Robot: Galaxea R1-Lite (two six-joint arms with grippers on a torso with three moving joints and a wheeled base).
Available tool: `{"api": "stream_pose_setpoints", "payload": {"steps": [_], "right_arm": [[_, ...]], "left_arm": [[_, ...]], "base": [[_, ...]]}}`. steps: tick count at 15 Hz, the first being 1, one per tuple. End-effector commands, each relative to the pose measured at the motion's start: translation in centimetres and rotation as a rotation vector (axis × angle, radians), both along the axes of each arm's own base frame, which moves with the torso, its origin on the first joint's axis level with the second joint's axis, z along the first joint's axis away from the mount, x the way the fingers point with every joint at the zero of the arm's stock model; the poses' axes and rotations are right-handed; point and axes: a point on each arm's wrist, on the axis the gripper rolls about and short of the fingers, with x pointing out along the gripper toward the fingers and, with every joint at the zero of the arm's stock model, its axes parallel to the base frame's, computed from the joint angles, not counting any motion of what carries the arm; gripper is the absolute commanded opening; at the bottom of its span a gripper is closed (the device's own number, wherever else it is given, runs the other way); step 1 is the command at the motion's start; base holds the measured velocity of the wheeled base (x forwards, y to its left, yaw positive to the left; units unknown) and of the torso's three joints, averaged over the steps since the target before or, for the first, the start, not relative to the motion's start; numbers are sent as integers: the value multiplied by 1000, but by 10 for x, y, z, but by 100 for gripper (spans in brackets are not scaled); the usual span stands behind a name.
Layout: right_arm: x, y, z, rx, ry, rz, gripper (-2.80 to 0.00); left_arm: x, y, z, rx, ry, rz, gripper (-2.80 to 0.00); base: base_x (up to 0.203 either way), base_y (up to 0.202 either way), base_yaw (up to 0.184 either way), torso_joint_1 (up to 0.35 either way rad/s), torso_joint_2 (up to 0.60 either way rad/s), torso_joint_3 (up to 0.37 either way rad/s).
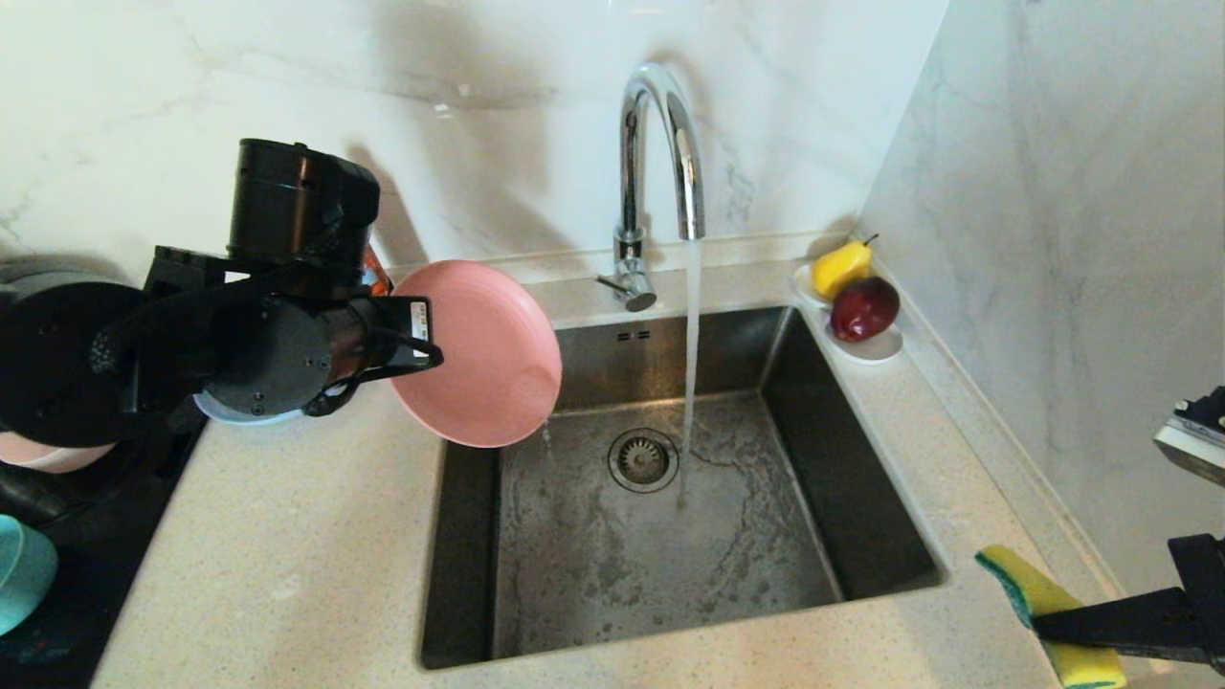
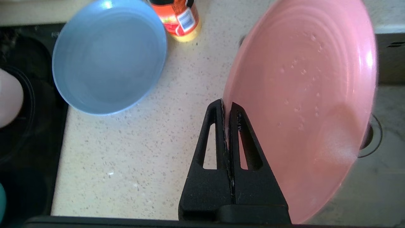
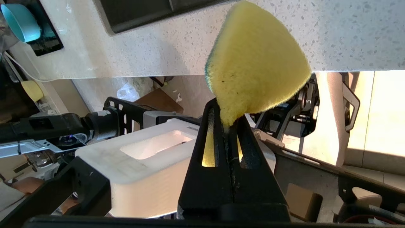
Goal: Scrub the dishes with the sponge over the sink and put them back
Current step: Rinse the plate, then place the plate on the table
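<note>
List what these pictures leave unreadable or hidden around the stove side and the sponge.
- Grey-blue plate: head view, mostly behind the left arm.
- Teal bowl: head view, cut by the left edge.
- Sponge: head view, lower end cut by the bottom edge.
- Jar label: left wrist view, blurred, top cut off.

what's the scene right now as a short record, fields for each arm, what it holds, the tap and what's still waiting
left gripper: jaws shut on rim of pink plate, held tilted at sink's left edge
right gripper: jaws shut on sponge, off sink's front right corner
sink: nothing in basin
faucet: running
waiting: grey-blue plate on counter, teal bowl far left
</note>
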Motion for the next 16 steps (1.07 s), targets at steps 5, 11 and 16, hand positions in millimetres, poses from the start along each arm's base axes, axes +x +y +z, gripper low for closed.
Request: {"api": "stream_pose_setpoints", "payload": {"steps": [5, 11, 16], "right_arm": [[3, 1, -8, 1, 14, 0, -280], [2, 0, -12, -3, 25, 1, -280], [14, 3, -20, 0, 19, 2, -280]], "left_arm": [[-3, 3, -1, 44, -39, -6, -280], [-16, 49, -5, -141, 110, -64, -280], [-58, 137, 10, -401, 184, 62, -280]], "base": [[0, 0, 0, 0, 0, 0], [0, 0, 0, 0, 0, 0], [0, 0, 0, 0, 0, 0]]}}
